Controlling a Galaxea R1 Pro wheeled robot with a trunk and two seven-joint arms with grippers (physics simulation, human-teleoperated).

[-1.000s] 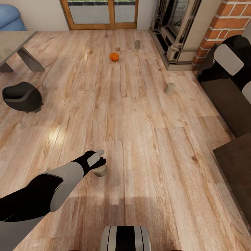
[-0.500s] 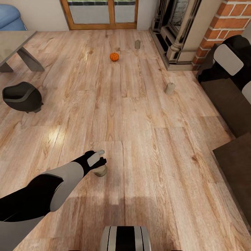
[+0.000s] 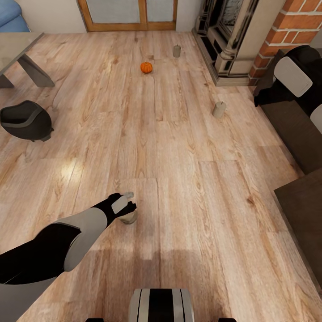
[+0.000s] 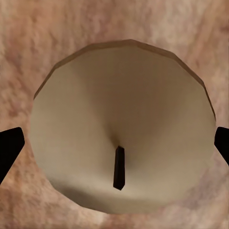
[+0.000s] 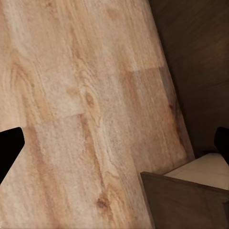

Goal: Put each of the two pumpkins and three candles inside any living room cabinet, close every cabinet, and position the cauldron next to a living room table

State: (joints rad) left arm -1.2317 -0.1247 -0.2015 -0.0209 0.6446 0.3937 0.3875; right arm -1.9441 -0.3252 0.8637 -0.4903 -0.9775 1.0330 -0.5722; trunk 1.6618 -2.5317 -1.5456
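Candle point(image 4: 121, 126), a stubby beige faceted cylinder, stands on wood-grain planks point(image 3: 179, 179).

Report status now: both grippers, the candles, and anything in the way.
Left gripper open, fingers either side of nearest candle. Right gripper open over floor by cabinet. Two more candles and pumpkin on floor. Nothing blocking.

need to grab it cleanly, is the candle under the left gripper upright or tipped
Upright: the left wrist view looks straight down on the candle's round top and wick.
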